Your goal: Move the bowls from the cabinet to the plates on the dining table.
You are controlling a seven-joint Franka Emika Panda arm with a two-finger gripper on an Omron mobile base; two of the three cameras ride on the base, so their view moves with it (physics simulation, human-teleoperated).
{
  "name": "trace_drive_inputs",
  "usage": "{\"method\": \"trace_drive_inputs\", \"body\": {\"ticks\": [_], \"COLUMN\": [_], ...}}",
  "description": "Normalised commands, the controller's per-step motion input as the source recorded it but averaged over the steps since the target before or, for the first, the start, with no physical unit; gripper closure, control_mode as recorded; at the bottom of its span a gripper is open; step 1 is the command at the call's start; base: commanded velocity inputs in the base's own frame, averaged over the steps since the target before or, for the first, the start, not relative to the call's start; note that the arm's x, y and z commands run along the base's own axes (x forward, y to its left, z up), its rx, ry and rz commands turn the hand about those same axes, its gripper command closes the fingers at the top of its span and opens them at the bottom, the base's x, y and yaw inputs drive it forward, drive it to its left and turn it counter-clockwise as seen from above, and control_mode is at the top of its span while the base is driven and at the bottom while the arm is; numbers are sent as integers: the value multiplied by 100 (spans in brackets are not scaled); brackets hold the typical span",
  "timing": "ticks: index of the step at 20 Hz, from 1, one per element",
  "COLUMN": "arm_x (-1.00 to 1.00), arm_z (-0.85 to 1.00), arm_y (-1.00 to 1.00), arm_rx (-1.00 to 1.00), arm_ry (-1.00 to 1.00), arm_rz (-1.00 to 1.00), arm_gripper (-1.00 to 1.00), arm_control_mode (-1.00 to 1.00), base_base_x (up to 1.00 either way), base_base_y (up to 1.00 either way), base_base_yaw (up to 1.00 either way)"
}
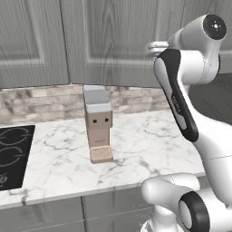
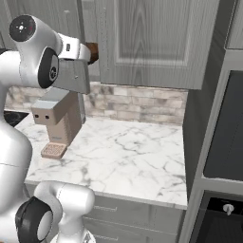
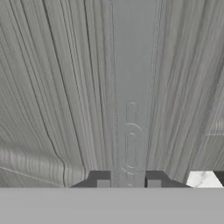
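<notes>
Arm raised high, hand reaching at the cabinet (image 1: 108,41) door above the bench (image 1: 136,149). Gripper (image 3: 128,181) narrowly parted, fingertips either side of the door's slim bar handle (image 3: 131,109); contact unclear.

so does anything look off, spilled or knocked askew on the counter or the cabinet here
Nothing stands out. The coffee machine stands upright on the marble counter, with no spill around it, and the cabinet doors look intact. The gripper sits astride the cabinet's bar handle.

coffee machine (image 1: 98,123) on counter (image 1: 145,140), under cabinet (image 1: 108,41)
</notes>
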Motion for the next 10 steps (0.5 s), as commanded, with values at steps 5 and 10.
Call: {"method": "trace_drive_inputs", "body": {"ticks": [5,10], "arm_x": [-22,-24], "arm_z": [0,0], "arm_y": [46,53], "arm_rx": [0,0], "arm_ry": [0,0], "arm_rz": [0,0], "arm_gripper": [100,100], "arm_control_mode": [-100,-100], "base_base_x": [0,0], "base_base_y": [0,0], "base_base_yaw": [0,0]}}
